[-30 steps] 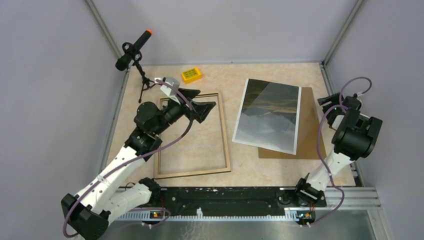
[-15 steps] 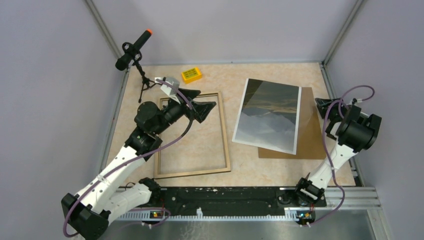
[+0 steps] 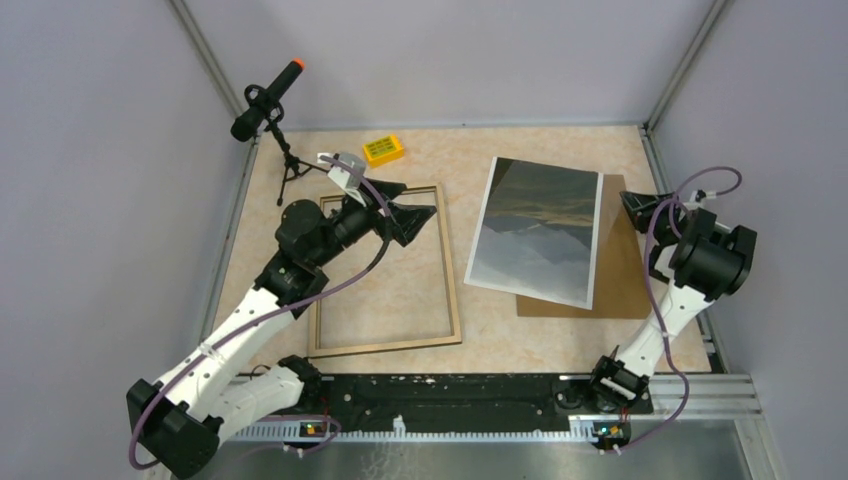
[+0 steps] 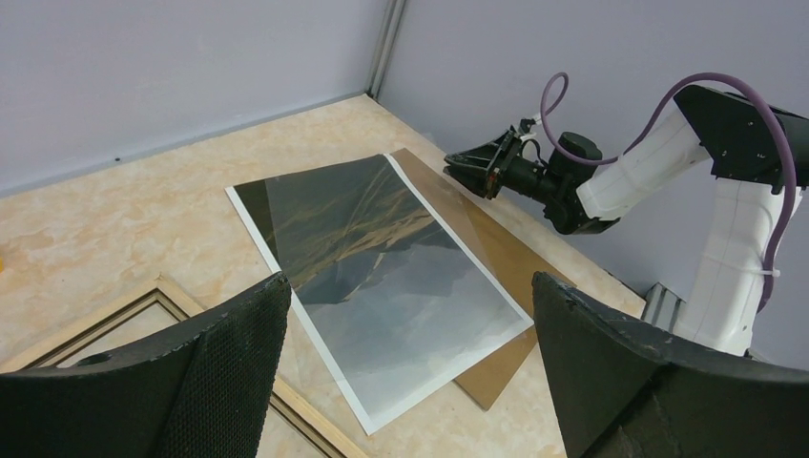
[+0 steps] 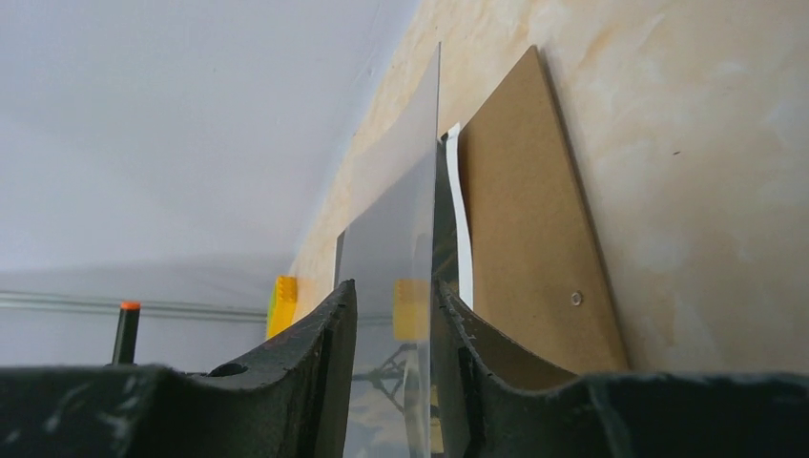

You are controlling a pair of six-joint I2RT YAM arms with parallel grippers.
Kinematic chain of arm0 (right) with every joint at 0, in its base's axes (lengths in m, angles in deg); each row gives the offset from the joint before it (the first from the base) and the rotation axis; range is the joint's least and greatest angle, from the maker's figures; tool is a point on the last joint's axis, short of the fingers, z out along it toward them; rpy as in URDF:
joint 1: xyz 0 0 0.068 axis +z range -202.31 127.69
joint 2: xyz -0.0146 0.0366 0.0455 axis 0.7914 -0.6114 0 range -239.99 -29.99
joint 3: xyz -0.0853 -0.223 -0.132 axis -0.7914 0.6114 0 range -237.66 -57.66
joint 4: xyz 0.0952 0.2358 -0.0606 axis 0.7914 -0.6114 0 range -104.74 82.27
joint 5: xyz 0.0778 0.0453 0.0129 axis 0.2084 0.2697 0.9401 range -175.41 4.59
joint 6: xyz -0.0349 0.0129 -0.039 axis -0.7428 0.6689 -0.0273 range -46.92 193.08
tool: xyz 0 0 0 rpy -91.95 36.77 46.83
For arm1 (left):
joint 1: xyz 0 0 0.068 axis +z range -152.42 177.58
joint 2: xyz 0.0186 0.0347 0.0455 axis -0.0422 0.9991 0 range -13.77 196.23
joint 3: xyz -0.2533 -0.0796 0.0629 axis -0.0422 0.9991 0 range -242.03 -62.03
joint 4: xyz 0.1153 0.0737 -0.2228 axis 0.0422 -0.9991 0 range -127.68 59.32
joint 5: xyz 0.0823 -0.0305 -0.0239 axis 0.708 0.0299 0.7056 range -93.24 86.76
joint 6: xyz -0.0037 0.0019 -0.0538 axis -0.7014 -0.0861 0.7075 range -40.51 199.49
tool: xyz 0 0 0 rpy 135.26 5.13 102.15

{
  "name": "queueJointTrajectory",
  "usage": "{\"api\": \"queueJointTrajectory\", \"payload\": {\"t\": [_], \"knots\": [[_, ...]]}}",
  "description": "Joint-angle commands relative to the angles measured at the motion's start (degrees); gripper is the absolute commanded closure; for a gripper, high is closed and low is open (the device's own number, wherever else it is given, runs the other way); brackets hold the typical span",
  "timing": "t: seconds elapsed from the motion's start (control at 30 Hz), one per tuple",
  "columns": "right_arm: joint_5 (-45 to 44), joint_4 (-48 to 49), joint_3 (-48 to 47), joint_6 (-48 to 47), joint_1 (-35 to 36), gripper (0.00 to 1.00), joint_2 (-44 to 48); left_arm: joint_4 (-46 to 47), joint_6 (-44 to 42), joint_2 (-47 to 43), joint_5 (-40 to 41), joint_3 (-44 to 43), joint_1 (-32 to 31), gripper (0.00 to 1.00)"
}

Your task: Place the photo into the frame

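Overhead, the right gripper (image 3: 631,201) sits low at the table's (image 3: 520,150) 3 o'clock side, pointing toward 9 o'clock at the right edge of the photo (image 3: 535,235). In its wrist view the two dark fingers (image 5: 324,363) stand close together with a narrow gap between them. The edge of a clear sheet (image 5: 391,239) rises through that gap. Whether the pads pinch the sheet cannot be told. The sheet lies over the photo, a dark grey and golden mountain scene with a white border, face up at about 2 o'clock from the table's middle. The photo rests partly on a brown backing board (image 3: 625,270), which shows along its 3 o'clock and 5 o'clock sides. The left gripper (image 3: 412,205) hangs with its jaws spread wide, holding nothing, above the 1 o'clock corner of the frame (image 3: 385,347). The frame lies flat at about 8 o'clock, light wood side up, bare table showing through it, apart from the photo. A small yellow box (image 3: 383,150) sits at 11 o'clock. Its top carries dark markings too small to read. A black microphone with an orange tip (image 3: 265,100) stands on a small tripod in the 10 o'clock corner.
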Motion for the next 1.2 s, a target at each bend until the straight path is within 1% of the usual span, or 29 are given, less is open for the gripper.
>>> {"api": "queueJointTrajectory", "payload": {"t": [0.0, 0.2, 0.4, 0.57, 0.93, 1.17], "knots": [[2.07, 3.81, -0.67, -1.61, 2.29, 0.67, 0.42, 2.2, 0.6, 0.54, -0.91, -0.79, -0.04, 0.01], [1.6, 5.27, 0.67, -0.31, 5.1, 0.67, 2.18, 2.1, 0.71, 0.58, -0.9, -0.8, -0.02, 0.01], [0.89, 12.49, 3.26, 5.09, 8.08, 0.68, 2.73, 2.04, 0.82, 1.0, -1.13, -0.92, 0.02, 0.01], [-0.05, 8.47, 4.3, 3.19, 10.01, 0.69, 4.67, 1.88, 0.82, 1.04, -1.18, -0.88, 0.03, 0.02], [1.03, 11.32, 6.41, 5.52, 13.52, 0.68, 5.92, 1.6, 0.82, 1.47, -1.12, -1.01, -0.05, 0.01], [-3.13, 18.07, 11.54, 7.56, 15.95, 0.68, 8.23, 1.49, 1.02, 1.93, -1.63, -1.22, -0.03, 0.01]]}}
